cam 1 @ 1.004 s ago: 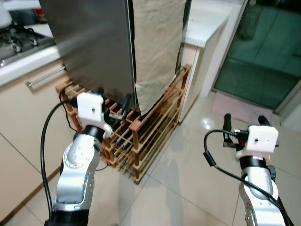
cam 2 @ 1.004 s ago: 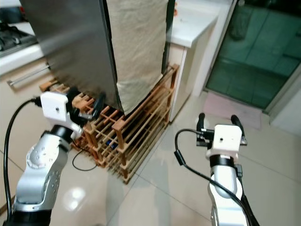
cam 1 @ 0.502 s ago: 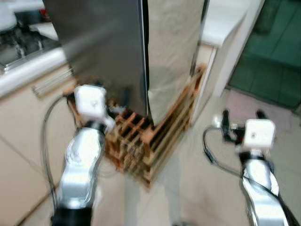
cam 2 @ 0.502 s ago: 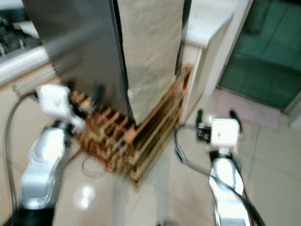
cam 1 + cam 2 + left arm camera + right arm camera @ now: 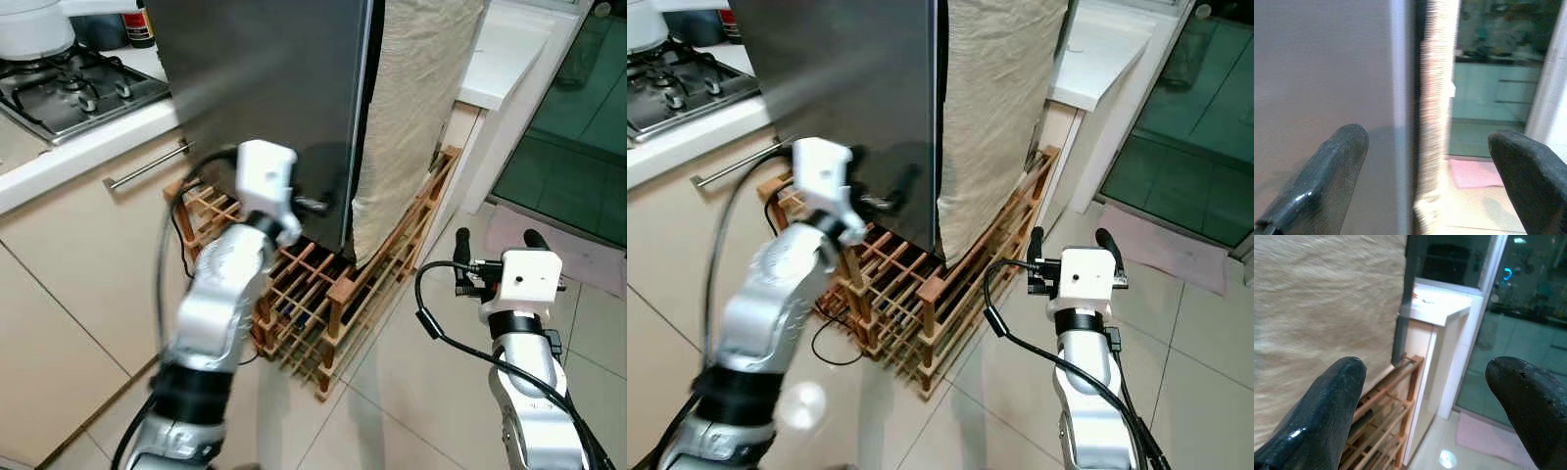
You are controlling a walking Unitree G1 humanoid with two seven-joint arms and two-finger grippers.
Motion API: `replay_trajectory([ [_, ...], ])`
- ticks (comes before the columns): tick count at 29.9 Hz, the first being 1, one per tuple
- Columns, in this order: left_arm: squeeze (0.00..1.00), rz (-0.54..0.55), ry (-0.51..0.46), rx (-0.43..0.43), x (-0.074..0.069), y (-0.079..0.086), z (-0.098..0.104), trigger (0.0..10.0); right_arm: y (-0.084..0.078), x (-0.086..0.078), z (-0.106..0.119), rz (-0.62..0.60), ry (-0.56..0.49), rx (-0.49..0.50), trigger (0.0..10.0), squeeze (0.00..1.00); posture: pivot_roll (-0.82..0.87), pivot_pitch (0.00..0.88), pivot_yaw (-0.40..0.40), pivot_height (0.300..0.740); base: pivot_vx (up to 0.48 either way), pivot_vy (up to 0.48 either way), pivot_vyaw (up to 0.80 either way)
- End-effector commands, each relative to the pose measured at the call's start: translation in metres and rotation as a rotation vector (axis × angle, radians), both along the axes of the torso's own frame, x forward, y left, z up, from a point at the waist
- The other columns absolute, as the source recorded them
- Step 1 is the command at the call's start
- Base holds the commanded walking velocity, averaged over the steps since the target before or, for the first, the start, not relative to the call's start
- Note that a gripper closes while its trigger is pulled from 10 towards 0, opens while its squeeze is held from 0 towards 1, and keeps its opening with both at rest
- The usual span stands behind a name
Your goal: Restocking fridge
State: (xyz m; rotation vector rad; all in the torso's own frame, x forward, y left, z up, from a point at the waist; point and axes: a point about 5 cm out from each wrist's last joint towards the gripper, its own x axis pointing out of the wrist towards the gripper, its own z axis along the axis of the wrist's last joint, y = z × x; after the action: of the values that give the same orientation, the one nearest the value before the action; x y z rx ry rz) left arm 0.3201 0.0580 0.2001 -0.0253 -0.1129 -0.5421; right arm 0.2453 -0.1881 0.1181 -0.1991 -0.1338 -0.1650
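The fridge (image 5: 265,88), a steel-fronted box, stands at twelve o'clock on a wooden rack (image 5: 333,294); a beige cloth (image 5: 411,108) hangs down its side at one o'clock. The door looks closed, so restocking probably starts with pulling it open. That would explain the left gripper (image 5: 1420,161), raised at eleven o'clock near the door's free edge: its two fingers are spread wide and empty, the door edge lying between them in the wrist view, not yet clamped. The right gripper (image 5: 495,240) waits at four o'clock over the tiled floor (image 5: 431,392), fingers likewise parted, holding nothing. A gas hob (image 5: 69,83) sits on the surface at ten o'clock.
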Motion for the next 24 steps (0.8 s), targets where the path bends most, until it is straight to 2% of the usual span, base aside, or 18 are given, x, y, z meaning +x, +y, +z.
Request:
replay_trajectory([
  [1,0.00,-0.007,0.034,0.002,0.006,-0.002,-0.002,10.0,-0.007,-0.002,0.004,-0.027,-0.006,0.012,10.0,0.00,-0.12,0.000,0.034,0.740,0.000,0.000,0.00],
  [2,0.00,-0.005,0.038,-0.003,0.012,-0.003,0.000,10.0,-0.009,-0.006,0.006,-0.038,-0.007,0.009,10.0,0.00,-0.13,0.000,0.041,0.740,0.000,0.000,0.00],
  [6,0.00,-0.015,0.031,-0.008,0.016,-0.007,0.004,10.0,-0.013,-0.010,0.005,-0.056,-0.001,0.001,10.0,0.00,-0.14,0.000,0.046,0.740,0.000,0.000,0.00],
  [8,0.00,-0.042,0.021,-0.006,0.020,-0.017,0.010,10.0,-0.016,-0.014,0.003,-0.071,0.012,0.002,10.0,0.00,-0.16,0.004,0.052,0.740,0.000,0.000,0.00],
  [15,0.00,-0.002,0.019,0.005,0.032,-0.029,0.014,10.0,-0.012,-0.017,0.002,-0.065,0.030,0.008,10.0,0.00,-0.17,0.020,0.057,0.740,0.000,0.000,0.00],
  [20,0.00,-0.021,0.025,-0.004,0.038,-0.039,0.017,10.0,-0.009,-0.020,-0.002,-0.058,0.044,0.013,10.0,0.00,-0.17,0.027,0.061,0.740,0.000,0.000,0.00],
  [24,0.00,0.008,0.033,-0.001,0.042,-0.041,0.017,10.0,-0.008,-0.021,-0.002,-0.060,0.047,0.014,10.0,0.00,-0.18,0.030,0.065,0.740,0.000,0.000,0.00],
])
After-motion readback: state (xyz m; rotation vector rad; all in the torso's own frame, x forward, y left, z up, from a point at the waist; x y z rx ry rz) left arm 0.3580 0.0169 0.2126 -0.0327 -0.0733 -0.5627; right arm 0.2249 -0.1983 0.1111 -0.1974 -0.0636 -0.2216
